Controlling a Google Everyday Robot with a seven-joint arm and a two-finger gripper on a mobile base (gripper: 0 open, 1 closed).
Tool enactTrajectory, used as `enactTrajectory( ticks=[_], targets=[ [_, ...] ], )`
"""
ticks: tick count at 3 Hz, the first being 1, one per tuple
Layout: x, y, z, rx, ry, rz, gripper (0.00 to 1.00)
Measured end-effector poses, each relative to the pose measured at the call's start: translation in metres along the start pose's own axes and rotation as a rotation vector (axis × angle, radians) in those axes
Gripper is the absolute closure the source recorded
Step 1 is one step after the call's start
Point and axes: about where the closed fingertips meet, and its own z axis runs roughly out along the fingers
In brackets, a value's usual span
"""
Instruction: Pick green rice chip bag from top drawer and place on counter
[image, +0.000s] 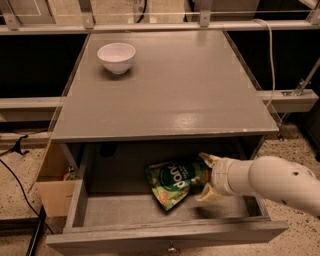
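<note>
The green rice chip bag (176, 182) lies crinkled on the floor of the open top drawer (165, 234), right of its middle. My gripper (206, 177) reaches into the drawer from the right on a white arm. Its two tan fingers (208, 159) stand apart, one at the far side and one at the near side of the bag's right end, which lies between them. The bag rests on the drawer floor. The counter (170, 90) is the grey top above the drawer.
A white bowl (116, 56) stands on the counter at the back left. A tan cardboard box (52, 187) sits on the floor left of the cabinet. Black cables lie on the floor at far left. A rail runs behind the counter.
</note>
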Motion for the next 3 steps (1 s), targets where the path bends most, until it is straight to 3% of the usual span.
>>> enactTrajectory(
  ticks=[3],
  targets=[
    [0.003, -0.003, 0.032, -0.037, 0.006, -0.055, 0.19]
  ],
)
